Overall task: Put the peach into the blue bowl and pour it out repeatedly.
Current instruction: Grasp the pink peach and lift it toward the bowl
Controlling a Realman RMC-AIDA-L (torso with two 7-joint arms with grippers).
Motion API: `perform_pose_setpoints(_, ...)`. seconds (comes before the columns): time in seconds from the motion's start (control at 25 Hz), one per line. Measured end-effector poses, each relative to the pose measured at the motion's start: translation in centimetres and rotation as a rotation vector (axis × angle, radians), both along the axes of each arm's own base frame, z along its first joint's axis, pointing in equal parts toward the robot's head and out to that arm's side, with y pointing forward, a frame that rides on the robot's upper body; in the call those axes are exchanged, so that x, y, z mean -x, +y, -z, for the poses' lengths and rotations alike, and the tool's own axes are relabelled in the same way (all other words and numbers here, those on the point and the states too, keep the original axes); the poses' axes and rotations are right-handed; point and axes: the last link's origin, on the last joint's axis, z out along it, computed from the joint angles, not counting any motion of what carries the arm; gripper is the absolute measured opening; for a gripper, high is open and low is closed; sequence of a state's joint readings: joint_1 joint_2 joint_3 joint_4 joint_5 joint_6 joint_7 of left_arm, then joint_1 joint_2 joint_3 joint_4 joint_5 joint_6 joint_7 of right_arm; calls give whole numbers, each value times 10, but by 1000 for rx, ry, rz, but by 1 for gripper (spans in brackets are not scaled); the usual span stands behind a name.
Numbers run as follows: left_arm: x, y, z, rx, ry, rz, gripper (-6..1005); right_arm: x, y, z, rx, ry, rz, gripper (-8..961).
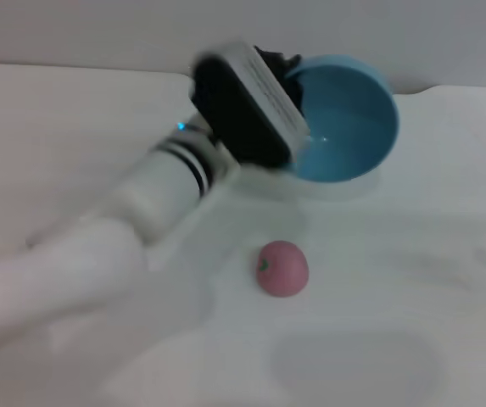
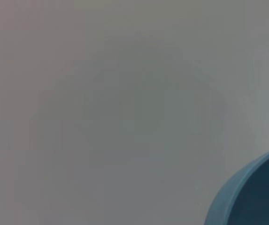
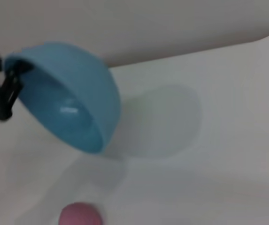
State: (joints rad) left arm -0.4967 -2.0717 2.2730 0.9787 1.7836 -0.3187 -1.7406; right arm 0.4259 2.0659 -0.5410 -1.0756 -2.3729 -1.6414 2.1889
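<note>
The blue bowl [image 1: 344, 119] is held tilted on its side at the far middle of the white table [image 1: 412, 288], its opening turned toward the camera, inside seen empty. The left gripper [image 1: 287, 69] is seen at the bowl's left rim, clamped there; its fingers are mostly hidden behind the black-and-white wrist housing. The left arm is stretched in from the lower left. The peach [image 1: 282, 268] is lying on the table nearer the camera, well apart from the bowl, stem spot facing left.
</note>
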Motion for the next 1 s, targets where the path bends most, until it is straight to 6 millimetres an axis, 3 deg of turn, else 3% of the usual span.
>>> perform_pose_setpoints(0.12,8,22,-18,177,-165,-179,-2,6,4,7,35,-9,-24,536)
perform_pose_setpoints(0.32,16,39,-47,399,-369,-342,-1,20,12,21,99,-28,-80,536)
perform_pose_setpoints(0.48,25,44,-63,515,-409,-458,0,33,21,35,152,-34,-129,536)
perform_pose_setpoints(0.68,42,45,-78,556,-288,-649,0,47,32,60,221,-71,-209,537)
perform_pose_setpoints(1.0,75,44,-116,450,-293,-845,-1,75,46,104,286,-135,-364,539)
